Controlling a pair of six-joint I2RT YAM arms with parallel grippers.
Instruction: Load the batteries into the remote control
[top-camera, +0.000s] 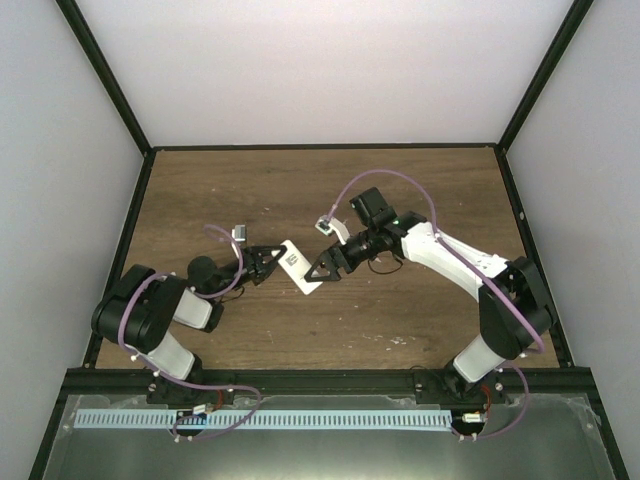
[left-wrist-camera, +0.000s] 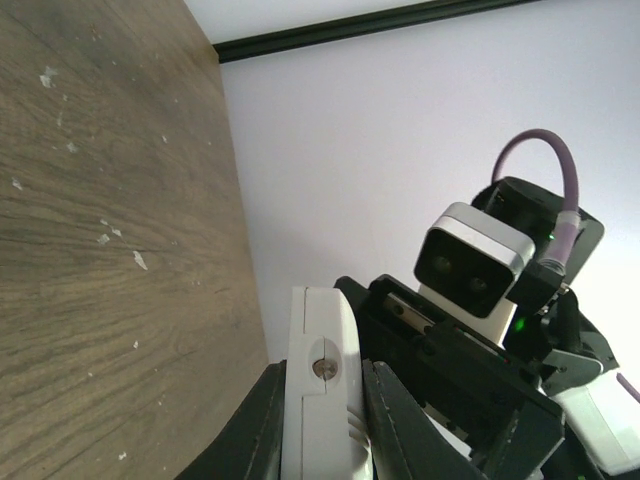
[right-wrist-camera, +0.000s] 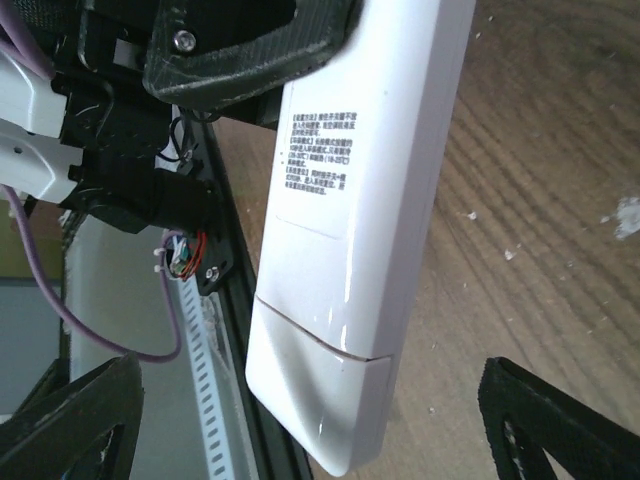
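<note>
My left gripper (top-camera: 262, 262) is shut on the remote control (top-camera: 298, 266), a white slab held back side up above the table near its middle. In the left wrist view the remote control (left-wrist-camera: 320, 380) stands between my dark fingers (left-wrist-camera: 240, 430), pinched across its thickness, with a small screw showing in its end. In the right wrist view the remote control (right-wrist-camera: 360, 200) shows its back, with a printed label and a cover section (right-wrist-camera: 335, 400) sitting flush at the free end. My right gripper (top-camera: 330, 262) is open, and its fingertips (right-wrist-camera: 70, 420) straddle that free end without touching. The batteries are not in view.
The brown wooden table (top-camera: 400, 200) carries pale specks (left-wrist-camera: 140, 260). A black frame (top-camera: 320, 147) and white walls close it in at the back and sides. Along the near edge runs a metal tray with a white perforated strip (top-camera: 300, 420).
</note>
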